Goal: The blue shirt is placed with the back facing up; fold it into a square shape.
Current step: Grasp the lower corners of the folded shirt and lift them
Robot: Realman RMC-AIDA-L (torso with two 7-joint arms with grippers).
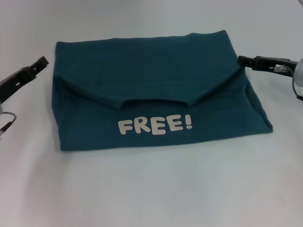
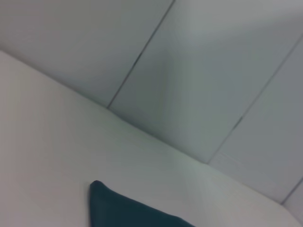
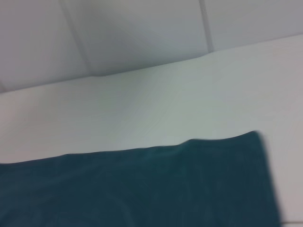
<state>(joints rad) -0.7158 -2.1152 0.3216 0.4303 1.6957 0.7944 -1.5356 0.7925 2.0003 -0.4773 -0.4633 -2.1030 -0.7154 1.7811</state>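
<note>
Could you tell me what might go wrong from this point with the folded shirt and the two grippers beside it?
The blue shirt already lies folded, its far flap loose. The right gripper sits at the shirt's right edge; withdrawing could snag the cloth and reopen the fold. The left gripper hangs just off the left edge, and a low sweep might drag that side, skewing the shape.

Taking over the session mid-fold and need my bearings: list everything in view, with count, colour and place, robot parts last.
blue shirt: one, dark teal-blue, folded into a rough rectangle at the table's centre, top part folded down over it.
lettering: one print, pale grey-white, reading FREE!, on the shirt's near half, facing up.
table: one, white, under the shirt.
wall panels: pale grey, behind the table, seen in both wrist views.
left gripper: one, black, beside the shirt's left edge, not holding it.
right gripper: one, black, at the shirt's right edge, far corner.
</note>
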